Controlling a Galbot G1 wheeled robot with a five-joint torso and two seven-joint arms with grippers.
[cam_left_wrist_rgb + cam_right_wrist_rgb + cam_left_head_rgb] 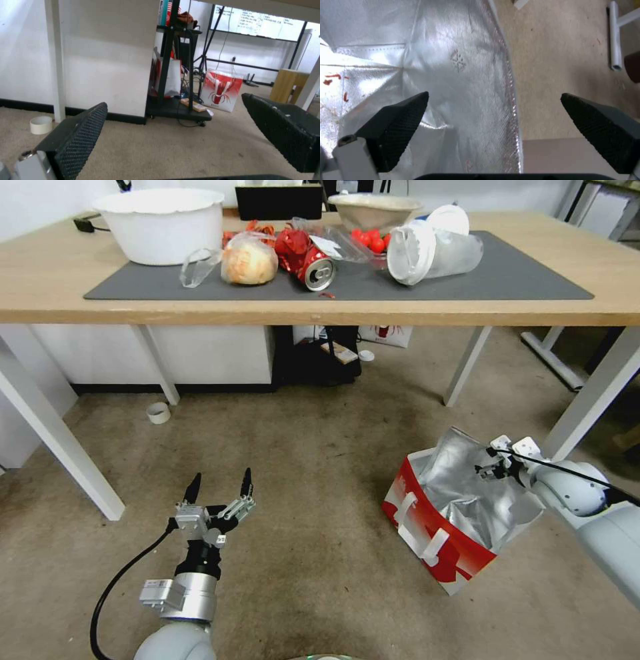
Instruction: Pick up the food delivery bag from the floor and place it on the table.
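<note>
Right gripper [493,117] is poised at the far edge of the food delivery bag [440,537], jaws spread wide and holding nothing; in its wrist view one finger hangs over the silver foil lining [453,62] inside and the other over bare carpet outside, so the foil wall runs up between them. That looks like a pinch on the bag's rim being lined up.

The bag itself sits open on the floor [320,580], near the table's [67,280] front right leg, tilted a little, its white strap handles [427,543] lying flat against the red side that faces the robot.

Here's the worry: that foil wall is thin and crinkly. Clamp too shallow and it may slide out, or the lining could crumple and tear while the boxy body sags off one corner. Lifted from a single edge, the bag would likely swing and tip on the way up. The table leg stands close by too, an easy snag.

Left gripper [220,490] waits well clear of the bag on its other side, low over the carpet, fingers wide and empty.
</note>
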